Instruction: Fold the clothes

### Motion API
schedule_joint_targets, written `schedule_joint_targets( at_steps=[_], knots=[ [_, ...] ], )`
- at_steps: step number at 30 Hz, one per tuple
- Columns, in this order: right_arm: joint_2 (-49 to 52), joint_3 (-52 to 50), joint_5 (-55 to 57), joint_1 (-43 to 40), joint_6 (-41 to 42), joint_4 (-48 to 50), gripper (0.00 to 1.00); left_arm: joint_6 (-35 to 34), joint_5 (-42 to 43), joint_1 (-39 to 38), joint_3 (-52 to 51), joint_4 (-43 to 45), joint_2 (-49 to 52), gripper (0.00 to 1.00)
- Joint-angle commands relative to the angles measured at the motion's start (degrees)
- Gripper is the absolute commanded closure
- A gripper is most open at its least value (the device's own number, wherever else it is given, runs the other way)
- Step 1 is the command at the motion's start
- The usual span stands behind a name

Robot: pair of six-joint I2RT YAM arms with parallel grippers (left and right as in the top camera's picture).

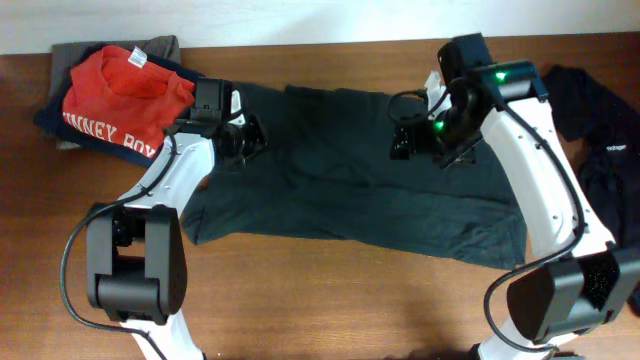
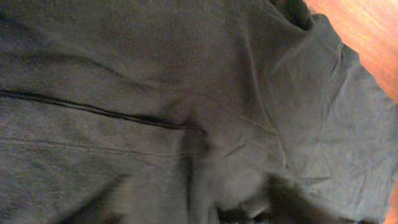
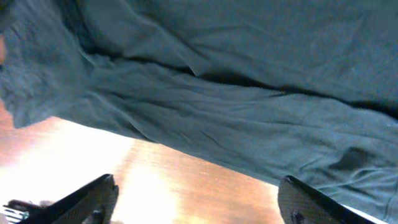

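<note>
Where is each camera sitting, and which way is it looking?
Overhead: above the table, looking straight down at the dark T-shirt, a red shirt and both arms, with left gripper and right gripper.
Left wrist: close above the T-shirt, looking down at its cloth; its own fingers do not show clearly.
Right wrist: high over the T-shirt's edge and bare table; its two fingers show at the bottom, wide apart.
Shared: all three see the T-shirt and the wooden table.

a brown wood-grain table (image 1: 330,300) with a pale surface (image 1: 300,20) beyond its far edge.
</note>
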Motion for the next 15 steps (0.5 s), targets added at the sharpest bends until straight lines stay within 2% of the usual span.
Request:
schedule_joint_targets(
  at_steps=[1, 7, 8, 12, 13, 15],
  knots=[
    [0.09, -1.09, 1.27, 0.04, -0.61, 0.00, 0.18, -0.22, -1.18, 0.31, 1.03, -0.68, 0.33, 0.01],
    [-0.94, -1.09, 2.75, 0.04, -0.57, -3.37, 0.24, 2.80, -1.49, 0.90, 2.91, -11.85, -0.74, 0.01],
    [-0.90, -1.33, 4.35, 0.04, -0.61, -4.52, 0.28, 2.97, -1.42, 0.92, 2.91, -13.38, -0.74, 0.01],
    [-0.87, -6.29, 7.76, 0.00, -0.42, -5.01, 0.60, 5.11, -4.94, 0.92, 2.89, -21.68, -0.57, 0.02],
    [-0.87, -8.04, 7.91, -0.11, -0.37, -4.33, 0.65, 5.09, -7.19, 0.92, 2.89, -22.97, -0.57, 0.05],
    [-0.87, -12.37, 7.96, -0.50, 0.50, -2.56, 0.66, 5.09, -11.87, 0.94, 2.89, -25.27, -0.57, 0.11]
  ],
)
